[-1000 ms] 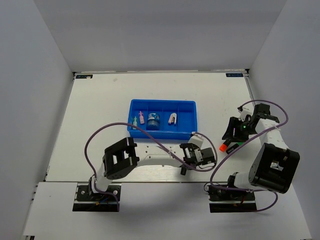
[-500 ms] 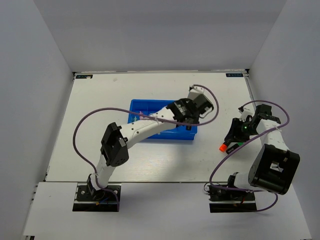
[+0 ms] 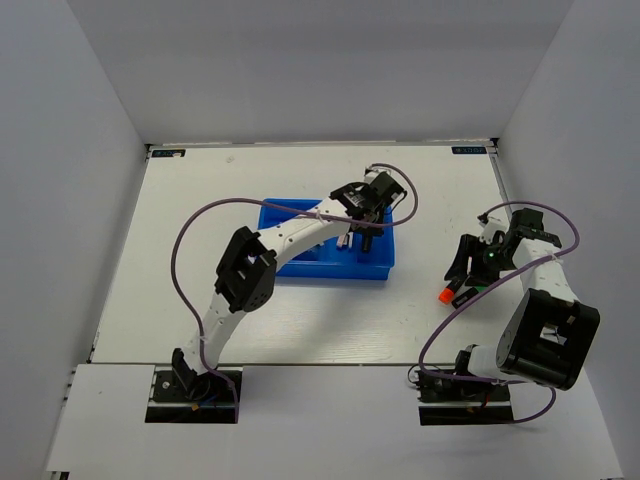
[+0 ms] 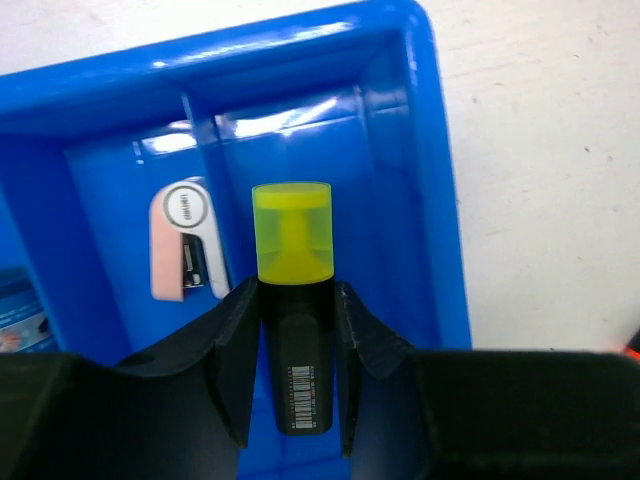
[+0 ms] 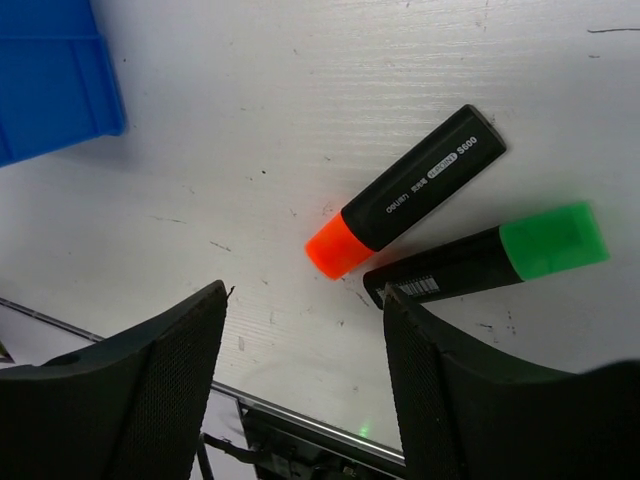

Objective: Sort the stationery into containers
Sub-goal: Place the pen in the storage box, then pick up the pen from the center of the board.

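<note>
Left gripper (image 4: 295,310), clamped on yellow highlighter (image 4: 293,230), has swung over blue tray (image 4: 440,200); right gripper (image 5: 305,298) gapes.

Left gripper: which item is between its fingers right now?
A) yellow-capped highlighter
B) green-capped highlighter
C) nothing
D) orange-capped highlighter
A: in the left wrist view the left gripper clamps the black body of the yellow-capped highlighter above the blue tray, while the orange-capped highlighter and green-capped highlighter lie on the table.
</note>
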{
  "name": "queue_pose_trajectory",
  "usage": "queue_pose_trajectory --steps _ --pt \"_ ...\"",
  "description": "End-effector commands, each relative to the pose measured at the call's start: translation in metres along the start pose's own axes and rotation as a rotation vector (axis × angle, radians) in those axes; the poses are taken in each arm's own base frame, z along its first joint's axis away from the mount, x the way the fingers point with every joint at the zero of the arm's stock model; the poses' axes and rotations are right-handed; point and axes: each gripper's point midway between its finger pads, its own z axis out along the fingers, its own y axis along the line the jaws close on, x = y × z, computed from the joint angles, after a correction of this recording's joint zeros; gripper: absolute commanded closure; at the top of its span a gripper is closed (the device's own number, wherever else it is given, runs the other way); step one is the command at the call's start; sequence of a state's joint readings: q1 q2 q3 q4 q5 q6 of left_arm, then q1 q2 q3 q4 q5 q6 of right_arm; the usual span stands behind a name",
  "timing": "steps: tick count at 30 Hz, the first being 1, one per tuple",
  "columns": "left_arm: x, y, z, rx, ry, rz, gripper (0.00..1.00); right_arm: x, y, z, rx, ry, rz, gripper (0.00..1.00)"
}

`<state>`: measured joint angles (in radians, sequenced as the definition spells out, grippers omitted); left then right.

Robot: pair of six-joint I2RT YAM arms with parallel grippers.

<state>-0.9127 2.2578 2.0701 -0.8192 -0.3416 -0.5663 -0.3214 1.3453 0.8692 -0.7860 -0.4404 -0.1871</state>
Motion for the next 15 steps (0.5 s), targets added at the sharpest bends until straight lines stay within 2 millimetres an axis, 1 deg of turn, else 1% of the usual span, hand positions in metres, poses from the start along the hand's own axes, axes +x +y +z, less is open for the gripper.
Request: queue_pose_trajectory --steps 1,4,5,6,7,8,9,10,11,12,14,15 --pt "-0.024 -0.025 -0.019 0.109 -0.053 -0.034 0.73 -0.001 -0.005 -0.004 0.034 0.008 0.013 0.33" --pt "-0.026 -0.025 -0.019 0.115 -0.058 -0.04 0.53 0.003 -0.016 -0.005 0.099 0.019 0.028 0.33" --pt "-0.026 -0.026 -0.018 0.117 -0.058 -0.041 0.5 0.004 -0.018 -0.004 0.114 0.024 0.035 0.33" --pt "-0.027 -0.024 -0.018 0.121 -0.06 -0.045 0.49 0.005 -0.022 -0.005 0.132 0.027 0.046 0.34" --pt "-0.032 -0.023 -0.023 0.126 -0.07 -0.053 0.49 0.005 -0.024 -0.005 0.147 0.03 0.049 0.34" --pt "-0.034 -0.024 -0.025 0.132 -0.078 -0.053 0.44 0.007 -0.026 -0.004 0.156 0.032 0.056 0.38" --pt "-0.037 -0.022 -0.032 0.137 -0.087 -0.049 0.41 0.009 -0.027 -0.002 0.16 0.04 0.075 0.39" --pt "-0.038 -0.021 -0.033 0.139 -0.09 -0.047 0.39 0.009 -0.027 0.0 0.157 0.048 0.084 0.41" --pt "-0.042 -0.022 -0.042 0.149 -0.103 -0.045 0.36 0.009 -0.027 0.002 0.153 0.056 0.105 0.45" --pt "-0.036 -0.019 -0.04 0.143 -0.091 -0.038 0.36 0.007 -0.025 0.003 0.142 0.055 0.113 0.48" --pt "-0.04 -0.016 -0.06 0.164 -0.109 -0.038 0.36 0.005 -0.025 0.006 0.132 0.072 0.144 0.55" --pt "-0.039 -0.017 -0.065 0.171 -0.114 -0.032 0.36 0.002 -0.022 0.006 0.115 0.07 0.155 0.63"
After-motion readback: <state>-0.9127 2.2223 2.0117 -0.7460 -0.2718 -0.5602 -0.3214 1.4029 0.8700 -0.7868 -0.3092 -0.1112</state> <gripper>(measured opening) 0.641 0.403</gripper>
